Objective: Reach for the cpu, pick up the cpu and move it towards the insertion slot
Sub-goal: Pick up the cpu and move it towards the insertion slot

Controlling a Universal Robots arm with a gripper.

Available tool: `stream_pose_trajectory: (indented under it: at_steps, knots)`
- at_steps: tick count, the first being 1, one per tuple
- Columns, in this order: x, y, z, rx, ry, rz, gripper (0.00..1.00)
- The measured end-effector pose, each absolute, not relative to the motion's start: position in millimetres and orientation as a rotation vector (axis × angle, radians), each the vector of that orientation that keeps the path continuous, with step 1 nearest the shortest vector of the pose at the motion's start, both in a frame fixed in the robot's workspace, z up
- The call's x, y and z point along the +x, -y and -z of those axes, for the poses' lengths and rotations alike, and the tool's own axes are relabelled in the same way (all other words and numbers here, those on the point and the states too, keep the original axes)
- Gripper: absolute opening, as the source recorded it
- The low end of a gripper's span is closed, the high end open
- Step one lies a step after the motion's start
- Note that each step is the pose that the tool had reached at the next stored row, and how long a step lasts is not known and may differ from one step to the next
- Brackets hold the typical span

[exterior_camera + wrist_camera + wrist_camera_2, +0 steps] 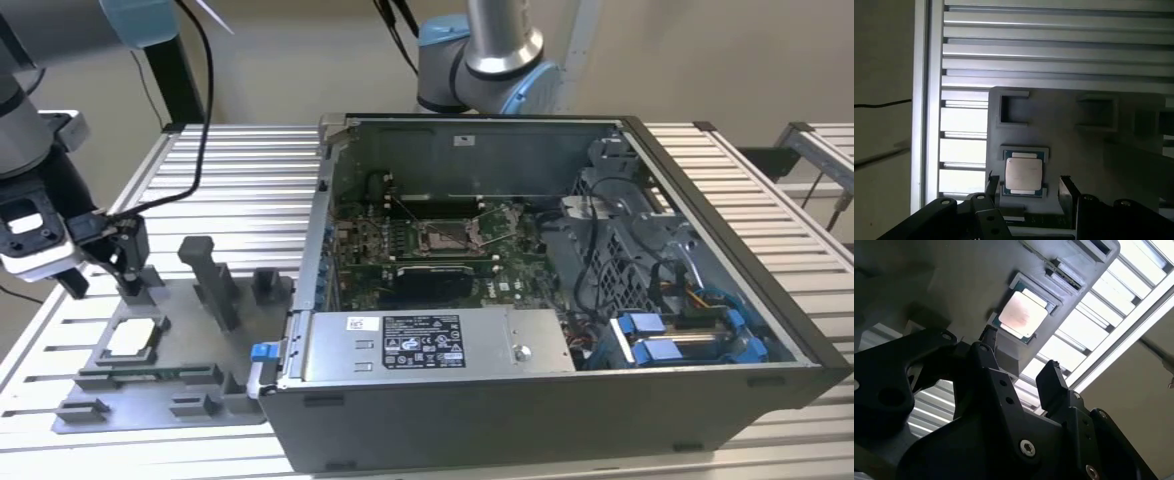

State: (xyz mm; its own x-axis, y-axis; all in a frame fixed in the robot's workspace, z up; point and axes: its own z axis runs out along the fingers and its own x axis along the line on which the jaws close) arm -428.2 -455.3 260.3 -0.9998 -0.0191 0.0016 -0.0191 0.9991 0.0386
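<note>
on the fixture (1079, 150), cpu (1024, 173) just beyond the spread claw (1029, 184)

Arm (24, 130) at the exterior view's left, wrist pointing down. Gripper (100, 268) hangs low, fingers (1066, 192) spread wide apart in both wrist views, gripping nothing.

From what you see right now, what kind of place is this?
Probably a robotics bench for computer assembly: an open dark grey computer case with a green motherboard on a slatted metal table, and the black pincer, open, near a small silvery square cpu in a grey plastic fixture.
</note>
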Motion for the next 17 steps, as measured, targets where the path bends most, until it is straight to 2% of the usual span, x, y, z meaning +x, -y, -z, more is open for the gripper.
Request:
stream_pose_trajectory:
  at_steps: [17]
  knots:
    - [-428, 461, -248, 0.030, 3.139, 0.060, 1.00]
